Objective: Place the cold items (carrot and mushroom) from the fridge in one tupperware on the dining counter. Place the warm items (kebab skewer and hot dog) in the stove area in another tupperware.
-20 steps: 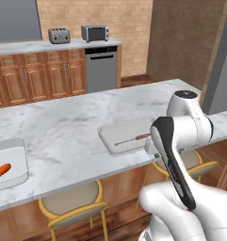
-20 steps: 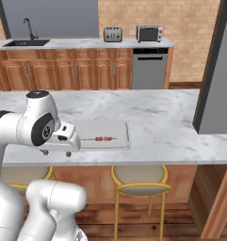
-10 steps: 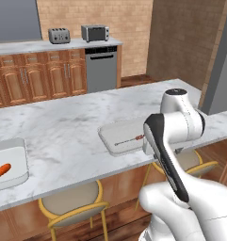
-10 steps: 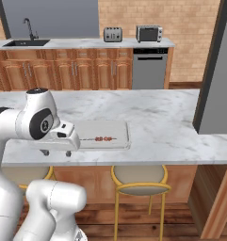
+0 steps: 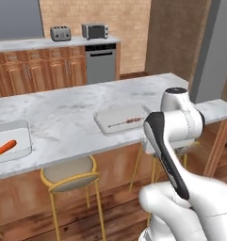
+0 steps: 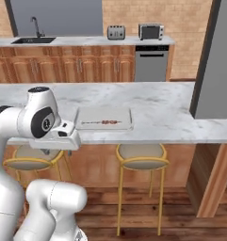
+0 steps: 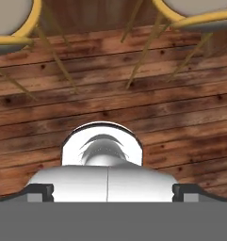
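we hold the gripper (image 7: 108, 188) wide and empty, pointing at the floor. kebab skewer (image 5: 126, 122) lies in one tupperware (image 5: 118, 119), carrot (image 5: 4, 147) in the other (image 5: 13, 129) on the worktop (image 5: 68, 113); next we likely fetch the hot dog or mushroom.

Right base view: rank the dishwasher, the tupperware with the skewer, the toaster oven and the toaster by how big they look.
1. dishwasher, largest
2. tupperware, closer to the camera, which flatters it
3. toaster oven
4. toaster, smallest, only slightly under the toaster oven
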Robot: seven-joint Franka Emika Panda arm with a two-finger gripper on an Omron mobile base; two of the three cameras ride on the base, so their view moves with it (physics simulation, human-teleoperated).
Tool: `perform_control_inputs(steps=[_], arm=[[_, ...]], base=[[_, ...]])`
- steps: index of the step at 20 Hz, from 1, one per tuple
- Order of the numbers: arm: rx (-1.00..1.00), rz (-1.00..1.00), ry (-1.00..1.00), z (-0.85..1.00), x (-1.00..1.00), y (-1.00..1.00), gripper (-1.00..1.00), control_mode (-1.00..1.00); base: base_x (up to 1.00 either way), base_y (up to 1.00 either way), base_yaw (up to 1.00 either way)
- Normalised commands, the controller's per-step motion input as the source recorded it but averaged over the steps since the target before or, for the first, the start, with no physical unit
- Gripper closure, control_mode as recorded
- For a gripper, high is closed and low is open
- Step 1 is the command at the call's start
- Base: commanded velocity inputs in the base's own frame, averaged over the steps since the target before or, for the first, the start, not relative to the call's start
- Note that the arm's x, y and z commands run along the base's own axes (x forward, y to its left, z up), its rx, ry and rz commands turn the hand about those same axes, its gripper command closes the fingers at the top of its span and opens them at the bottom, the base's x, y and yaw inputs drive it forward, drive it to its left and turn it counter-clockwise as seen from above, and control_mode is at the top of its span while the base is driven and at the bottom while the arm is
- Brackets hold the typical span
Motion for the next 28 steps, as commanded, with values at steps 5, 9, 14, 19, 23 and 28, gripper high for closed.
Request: perform_control_inputs(steps=[5,9,14,19,23,28], arm=[[0.0,0.0,0.0,0.0,0.0,0.0,-1.0,1.0],[0.0,0.0,0.0,0.0,0.0,0.0,-1.0,1.0],[0.0,0.0,0.0,0.0,0.0,0.0,-1.0,1.0],[0.0,0.0,0.0,0.0,0.0,0.0,-1.0,1.0],[0.0,0.0,0.0,0.0,0.0,0.0,-1.0,1.0],[0.0,0.0,0.0,0.0,0.0,0.0,-1.0,1.0]], base=[[-0.73,0.64,0.52],[-0.39,1.0,0.63],[-0.1,1.0,0.29],[0.0,1.0,0.17],[0.0,1.0,0.06],[0.0,1.0,0.0]])
